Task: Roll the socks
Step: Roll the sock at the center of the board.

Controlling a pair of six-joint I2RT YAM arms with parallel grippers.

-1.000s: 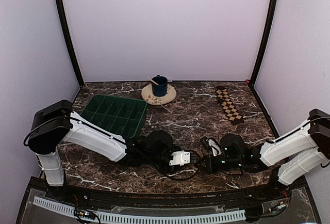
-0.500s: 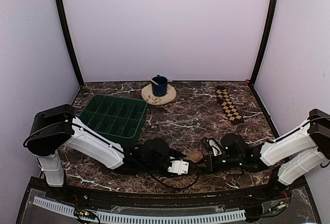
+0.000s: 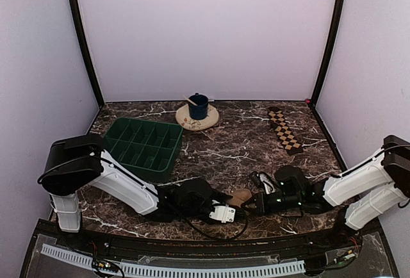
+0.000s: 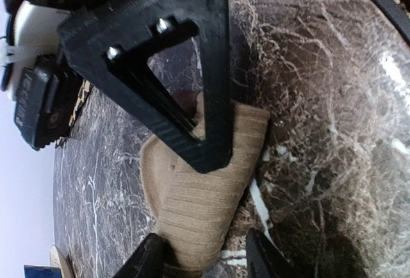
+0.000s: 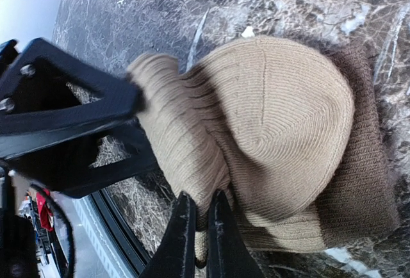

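Tan ribbed sock (image 5: 275, 130) sits bunched on the tabletop (image 3: 224, 147) near the front edge, squarely between the two arms. The right jaws are closed to a sliver on a thin fold at the bundle's rim. The left jaws stand partly apart with the sock's narrow ribbed end lying between them, but they do not hold it yet. The two sets of jaws face each other across the bundle, almost touching, so its short length runs left to right from one to the other. Any further turn of the roll would probably have to go about that line. The checkered sock (image 3: 284, 130) lies flat and well apart at the far right. Its long axis runs from the back wall toward the front, and the right arm (image 3: 359, 179) is the nearer one.
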